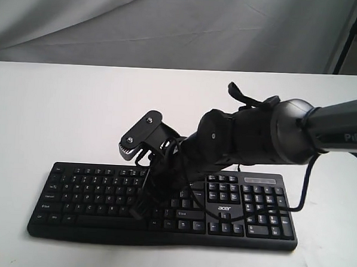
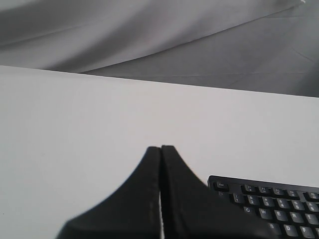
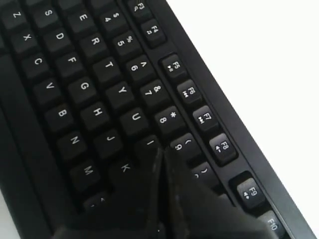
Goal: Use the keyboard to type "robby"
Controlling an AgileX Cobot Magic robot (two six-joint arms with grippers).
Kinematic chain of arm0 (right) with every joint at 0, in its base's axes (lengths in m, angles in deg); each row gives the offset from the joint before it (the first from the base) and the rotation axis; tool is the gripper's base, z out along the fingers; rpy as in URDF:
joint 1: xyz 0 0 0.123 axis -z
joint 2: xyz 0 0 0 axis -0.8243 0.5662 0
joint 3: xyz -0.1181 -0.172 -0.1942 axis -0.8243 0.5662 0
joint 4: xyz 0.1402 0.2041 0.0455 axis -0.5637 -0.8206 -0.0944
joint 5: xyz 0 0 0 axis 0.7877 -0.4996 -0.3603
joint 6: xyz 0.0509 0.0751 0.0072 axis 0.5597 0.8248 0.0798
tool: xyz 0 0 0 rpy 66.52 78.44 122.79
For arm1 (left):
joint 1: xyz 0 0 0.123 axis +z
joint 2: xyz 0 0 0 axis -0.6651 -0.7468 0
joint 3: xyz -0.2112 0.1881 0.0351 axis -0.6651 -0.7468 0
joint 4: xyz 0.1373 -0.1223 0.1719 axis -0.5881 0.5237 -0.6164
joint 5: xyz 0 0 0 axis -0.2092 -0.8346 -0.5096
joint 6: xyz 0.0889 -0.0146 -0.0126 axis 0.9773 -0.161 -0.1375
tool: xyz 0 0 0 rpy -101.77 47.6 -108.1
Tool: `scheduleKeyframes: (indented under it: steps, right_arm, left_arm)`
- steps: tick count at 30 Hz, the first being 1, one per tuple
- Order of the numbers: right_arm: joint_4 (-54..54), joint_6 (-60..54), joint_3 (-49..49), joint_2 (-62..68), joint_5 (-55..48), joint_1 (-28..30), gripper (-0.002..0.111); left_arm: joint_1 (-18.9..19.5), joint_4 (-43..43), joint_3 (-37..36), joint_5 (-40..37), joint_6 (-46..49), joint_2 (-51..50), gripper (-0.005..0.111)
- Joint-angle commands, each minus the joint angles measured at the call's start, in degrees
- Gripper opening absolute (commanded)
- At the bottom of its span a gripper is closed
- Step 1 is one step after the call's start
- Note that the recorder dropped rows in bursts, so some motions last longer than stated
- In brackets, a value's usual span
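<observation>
Currently, right pincer (image 3: 162,154) pressed together and empty, tips low over the black keyboard (image 3: 89,89) just by the I and 9 keys, left pincer (image 2: 160,149) likewise closed on nothing above the white counter (image 2: 75,139), keyboard corner lying near it.

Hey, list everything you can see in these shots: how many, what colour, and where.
keyboard: one, black with white legends, lying on the table.
cable: one, thin black, looping by the keyboard's number-pad end.
table: one, white, under everything.
backdrop cloth: one, grey, behind the table.
right arm: one, black, reaching over the keyboard.
right gripper: one, black, shut, tip by the I and 9 keys.
left gripper: one, black, shut, over bare table beside a keyboard corner.
</observation>
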State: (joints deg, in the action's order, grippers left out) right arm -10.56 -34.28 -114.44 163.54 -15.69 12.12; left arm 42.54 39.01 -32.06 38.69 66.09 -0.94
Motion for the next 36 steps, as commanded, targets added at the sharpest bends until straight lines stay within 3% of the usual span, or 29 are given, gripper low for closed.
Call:
scheduleKeyframes:
  steps: [1, 30, 36]
  right_arm:
    - [-0.4, 0.1, 0.3, 1.4, 0.9, 0.3, 0.0]
    - [0.1, 0.2, 0.3, -3.2, 0.4, 0.3, 0.0]
    - [-1.6, 0.2, -2.0, -3.2, -0.8, -2.2, 0.0]
  left_arm:
    - [-0.2, 0.5, -0.3, 0.1, -0.3, 0.2, 0.0]
    - [-0.2, 0.5, -0.3, 0.1, -0.3, 0.2, 0.0]
    - [-0.2, 0.5, -0.3, 0.1, -0.3, 0.2, 0.0]
